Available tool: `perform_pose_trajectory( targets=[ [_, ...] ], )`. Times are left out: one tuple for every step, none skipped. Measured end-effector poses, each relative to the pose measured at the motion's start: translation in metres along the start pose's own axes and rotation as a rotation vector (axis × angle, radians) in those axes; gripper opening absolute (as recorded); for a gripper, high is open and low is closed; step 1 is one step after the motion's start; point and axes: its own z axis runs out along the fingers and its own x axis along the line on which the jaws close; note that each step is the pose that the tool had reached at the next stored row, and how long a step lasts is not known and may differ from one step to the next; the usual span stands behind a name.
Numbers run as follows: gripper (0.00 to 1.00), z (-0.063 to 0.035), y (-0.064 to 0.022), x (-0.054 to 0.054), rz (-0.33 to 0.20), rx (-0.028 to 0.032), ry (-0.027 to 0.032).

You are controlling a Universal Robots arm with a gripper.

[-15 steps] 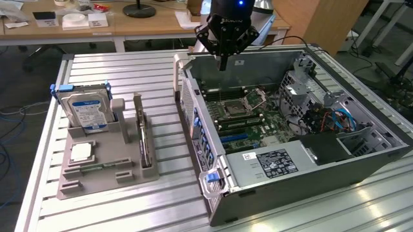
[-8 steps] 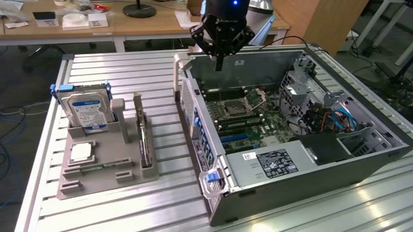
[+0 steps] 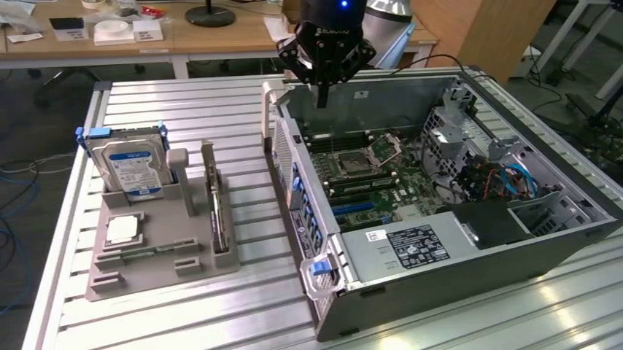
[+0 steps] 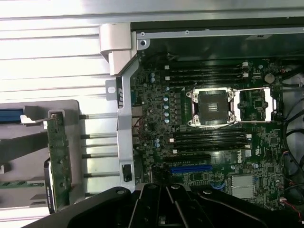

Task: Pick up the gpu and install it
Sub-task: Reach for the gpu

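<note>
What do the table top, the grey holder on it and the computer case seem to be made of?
The table top looks like bare metal, likely aluminium: ribbed slats with bright glare. The grey holder is probably plastic: dull even grey, moulded slots, no shine. The computer case seems painted sheet metal: thin flat grey walls, folded edges.

Bright overhead light w/ glare on table (image 3: 185, 124) slats; case (image 3: 467, 288) interior dim.
</note>
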Motion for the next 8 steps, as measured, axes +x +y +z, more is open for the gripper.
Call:
perform_pose_trajectory(
  targets=[
    [0.11, -0.0001, -0.0001, 0.0012, 0.0, 0.0, 0.0001],
    [0.11, -0.0001, -0.0002, 0.0025, 0.0, 0.0, 0.0],
    [0.11, -0.0001, -0.0003, 0.0037, 0.0, 0.0, 0.0],
    [0.11, -0.0001, -0.0003, 0.0048, 0.0, 0.0, 0.0],
    [0.11, -0.0002, -0.0004, 0.0059, 0.0, 0.0, 0.0],
    [0.11, -0.0002, -0.0005, 0.007, 0.0, 0.0, 0.0],
    [0.11, -0.0002, -0.0006, 0.008, 0.0, 0.0, 0.0],
    [0.11, -0.0002, -0.0007, 0.0091, 0.0, 0.0, 0.0]
  ],
)
